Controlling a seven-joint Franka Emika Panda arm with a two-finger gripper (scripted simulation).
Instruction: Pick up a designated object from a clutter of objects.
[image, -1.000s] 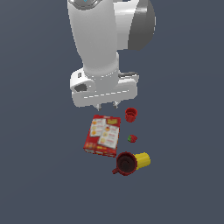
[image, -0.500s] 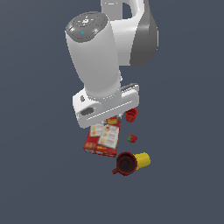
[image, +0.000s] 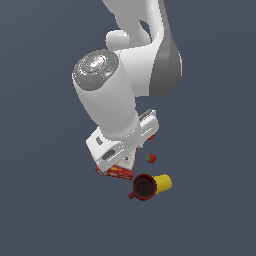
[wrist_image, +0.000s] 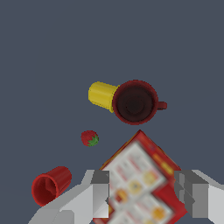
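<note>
The hand (wrist_image: 142, 192) is spread wide with nothing between its two fingers (wrist_image: 99, 190); it hangs over the flat red box (wrist_image: 142, 188), whose white and orange panels fill the gap between the fingertips in the wrist view. In the exterior view the arm's bulky white body hides the fingers and most of the box (image: 120, 170), leaving only its near edge showing.

Just beside one finger stands the small red cup (wrist_image: 50, 186), upright with its mouth up. A little further out sits the strawberry (wrist_image: 89, 138), alone between the small cup and the mugs.

Beyond the box's corner stands the dark red mug (wrist_image: 135, 102), upright, dark inside, its small handle pointing away from the yellow cup (wrist_image: 102, 95). The yellow cup lies on its side, touching the mug's wall. The exterior view shows the same pair, mug (image: 144, 187) and yellow cup (image: 163, 183), nearest the camera and clear of the arm, with the strawberry (image: 151, 158) just behind them.
</note>
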